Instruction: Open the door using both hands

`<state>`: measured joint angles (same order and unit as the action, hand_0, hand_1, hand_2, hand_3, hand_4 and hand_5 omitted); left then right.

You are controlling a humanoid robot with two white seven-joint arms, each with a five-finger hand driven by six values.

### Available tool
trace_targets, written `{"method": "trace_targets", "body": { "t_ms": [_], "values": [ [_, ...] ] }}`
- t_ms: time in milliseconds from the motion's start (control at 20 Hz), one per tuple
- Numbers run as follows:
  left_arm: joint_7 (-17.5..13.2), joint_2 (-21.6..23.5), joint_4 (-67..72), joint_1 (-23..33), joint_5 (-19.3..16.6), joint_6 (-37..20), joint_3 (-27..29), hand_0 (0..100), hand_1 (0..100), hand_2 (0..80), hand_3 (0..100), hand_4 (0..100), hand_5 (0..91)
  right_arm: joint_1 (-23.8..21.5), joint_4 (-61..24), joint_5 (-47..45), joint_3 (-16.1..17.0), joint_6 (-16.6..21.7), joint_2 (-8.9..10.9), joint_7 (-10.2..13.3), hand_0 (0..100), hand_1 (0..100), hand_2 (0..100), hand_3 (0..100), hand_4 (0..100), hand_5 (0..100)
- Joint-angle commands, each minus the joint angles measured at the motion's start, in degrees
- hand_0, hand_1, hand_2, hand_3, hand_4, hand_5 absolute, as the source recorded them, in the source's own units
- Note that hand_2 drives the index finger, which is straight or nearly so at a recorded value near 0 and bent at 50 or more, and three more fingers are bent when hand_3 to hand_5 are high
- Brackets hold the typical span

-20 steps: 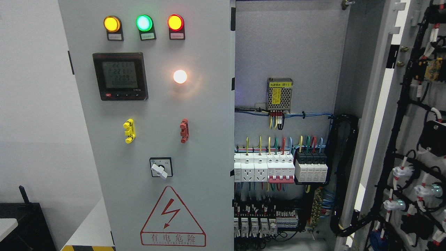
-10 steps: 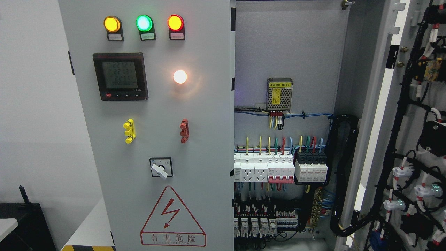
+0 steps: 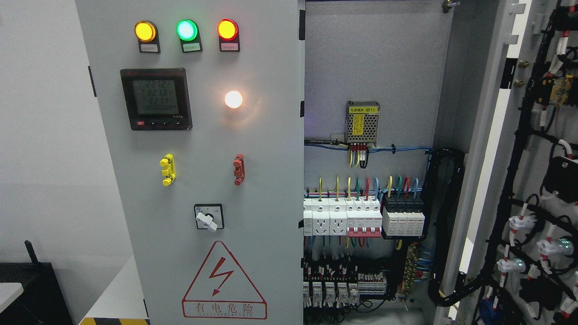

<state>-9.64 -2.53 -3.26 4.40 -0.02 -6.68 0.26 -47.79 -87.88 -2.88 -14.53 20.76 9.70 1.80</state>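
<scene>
Setting: white wall [image 3: 40,135] at the left, a dark unit [image 3: 31,289] at the lower left corner of the view. Main item: grey electrical cabinet filling the frame.

Left door [image 3: 203,180]: shut, face toward the camera. Along its upper edge, three lit indicator lamps in a row: yellow lamp [image 3: 145,31], green lamp [image 3: 186,30], red lamp [image 3: 227,29]. Below them, a black digital meter [image 3: 156,99] toward the door's left edge, and a glowing white lamp [image 3: 233,99] toward its right edge. Mid-door: yellow handle [image 3: 167,169] and red handle [image 3: 238,169], well apart. Lower: rotary switch [image 3: 208,217] with a white knob, and beneath it a red triangular warning sign [image 3: 224,282] at the door's bottom edge.

Right door [image 3: 537,180]: swung open, standing at the right edge of the view, its inner face carrying black wiring looms and white connectors.

Cabinet interior [image 3: 375,58]: exposed between the two doors. Small metal power supply [image 3: 362,122] on the back panel; a row of white breakers [image 3: 361,219] with coloured wires below it; terminal blocks [image 3: 343,284] near the bottom edge.

Robot hands: neither shows in the view, so the state of the fingers cannot be told.
</scene>
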Motion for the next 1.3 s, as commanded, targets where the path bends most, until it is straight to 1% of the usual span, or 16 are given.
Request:
{"method": "trace_targets", "body": {
  "t_ms": [0, 100, 401, 501, 601, 701, 902, 1152, 1252],
  "values": [
    [-0.4, 0.0, -0.7, -0.4, -0.6, 0.0, 0.0, 0, 0, 0.0, 0, 3, 0.0, 3.4, -13.0, 0.0, -6.5, 0.2, 4.27, 0.0, 11, 0, 0, 0, 0, 0],
    [-0.4, 0.0, -0.6, -0.4, -0.6, 0.0, 0.1, 0, 0, 0.0, 0, 3, 0.0, 5.6, -13.6, 0.0, -7.8, 0.2, 4.71, 0.0, 11, 0, 0, 0, 0, 0],
    [-0.4, 0.0, -0.5, -0.4, -0.6, 0.1, 0.4, 0, 0, 0.0, 0, 3, 0.0, 9.9, -17.7, 0.0, -8.8, 0.5, 4.97, 0.0, 11, 0, 0, 0, 0, 0],
    [-0.4, 0.0, -0.5, -0.4, -0.6, 0.1, 0.4, 0, 0, 0.0, 0, 3, 0.0, 10.1, -19.5, 0.0, -9.1, 1.2, 5.41, 0.0, 11, 0, 0, 0, 0, 0],
    [-0.4, 0.0, -0.5, -0.4, -0.6, 0.1, 0.4, 0, 0, 0.0, 0, 3, 0.0, 10.2, -21.2, 0.0, -10.1, 3.0, 5.59, 0.0, 11, 0, 0, 0, 0, 0],
    [-0.4, 0.0, -0.5, -0.4, -0.6, 0.1, 0.4, 0, 0, 0.0, 0, 3, 0.0, 11.6, -21.5, 0.0, -10.3, 4.5, 5.41, 0.0, 11, 0, 0, 0, 0, 0],
    [-0.4, 0.0, -0.5, -0.4, -0.6, 0.1, 0.4, 0, 0, 0.0, 0, 3, 0.0, 15.7, -21.5, 0.0, -10.4, 4.9, 4.71, 0.0, 11, 0, 0, 0, 0, 0],
    [-0.4, 0.0, -0.5, -0.4, -0.6, 0.1, 0.4, 0, 0, 0.0, 0, 3, 0.0, 22.9, -21.3, -0.2, -9.6, 4.0, 2.78, 0.0, 11, 0, 0, 0, 0, 0],
    [-0.4, 0.0, -0.5, -0.4, -0.6, 0.1, 0.4, 0, 0, 0.0, 0, 3, 0.0, 25.7, -20.0, -0.3, -9.6, 2.7, 2.60, 0.0, 11, 0, 0, 0, 0, 0]
  ]
}}
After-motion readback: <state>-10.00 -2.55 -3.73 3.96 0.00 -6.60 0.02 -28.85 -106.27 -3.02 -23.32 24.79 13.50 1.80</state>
